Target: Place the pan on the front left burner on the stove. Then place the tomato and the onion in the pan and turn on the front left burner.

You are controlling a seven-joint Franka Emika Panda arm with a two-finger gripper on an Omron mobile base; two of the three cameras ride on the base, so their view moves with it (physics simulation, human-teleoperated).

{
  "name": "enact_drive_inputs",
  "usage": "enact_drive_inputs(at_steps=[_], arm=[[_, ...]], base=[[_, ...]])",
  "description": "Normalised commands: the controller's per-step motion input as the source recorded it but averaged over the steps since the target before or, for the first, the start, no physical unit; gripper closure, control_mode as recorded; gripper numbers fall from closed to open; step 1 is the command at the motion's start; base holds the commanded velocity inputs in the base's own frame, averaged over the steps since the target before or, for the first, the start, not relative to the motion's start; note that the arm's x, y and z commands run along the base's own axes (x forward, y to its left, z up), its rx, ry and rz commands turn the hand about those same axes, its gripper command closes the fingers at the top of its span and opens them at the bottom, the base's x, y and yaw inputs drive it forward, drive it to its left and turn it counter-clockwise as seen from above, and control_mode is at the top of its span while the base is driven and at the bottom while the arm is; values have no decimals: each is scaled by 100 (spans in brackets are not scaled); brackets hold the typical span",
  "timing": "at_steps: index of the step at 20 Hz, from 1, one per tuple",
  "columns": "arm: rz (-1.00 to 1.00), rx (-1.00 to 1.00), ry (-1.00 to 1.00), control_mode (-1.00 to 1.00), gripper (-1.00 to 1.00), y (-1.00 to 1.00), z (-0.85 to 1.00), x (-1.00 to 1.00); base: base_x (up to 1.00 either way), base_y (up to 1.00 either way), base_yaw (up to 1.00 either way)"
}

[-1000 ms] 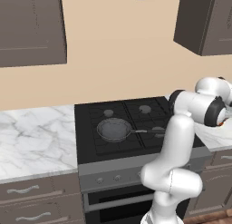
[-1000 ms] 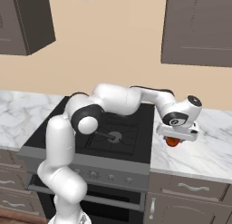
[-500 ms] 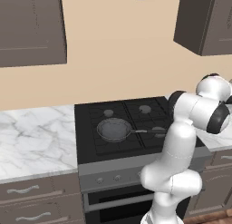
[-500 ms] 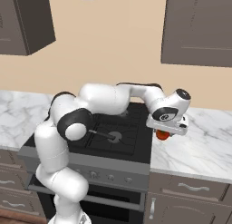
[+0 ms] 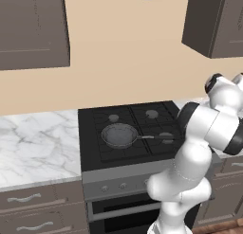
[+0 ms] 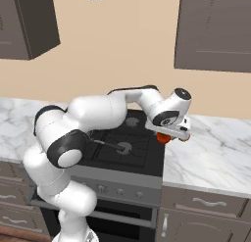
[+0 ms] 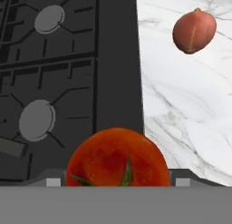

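Gripper (image 6: 171, 136) clamped on tomato (image 7: 118, 158), lifted above stove (image 6: 142, 153) right edge, heading toward pan (image 5: 119, 135) seated on front left burner. Onion (image 7: 194, 31) waits on marble counter (image 7: 181, 105).

You see a glossy red-orange tomato (image 7: 118, 157) with a green stalk star, and a duller brownish-pink onion (image 7: 194, 31) on white counter (image 7: 181, 96) veined with grey marble. The stove (image 5: 128, 129) is black with pale grey burner caps; the pan (image 5: 119, 135) is dark grey. Cabinets (image 5: 33, 29) are grey-brown against a beige wall (image 5: 126, 53).
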Motion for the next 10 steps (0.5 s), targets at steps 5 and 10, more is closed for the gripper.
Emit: enact_drive_inputs(at_steps=[5,10], arm=[[-4,0,0,-100,100,47,25,0],[-3,0,0,-100,100,47,10,0]], base=[[0,0,0],[0,0,0]])
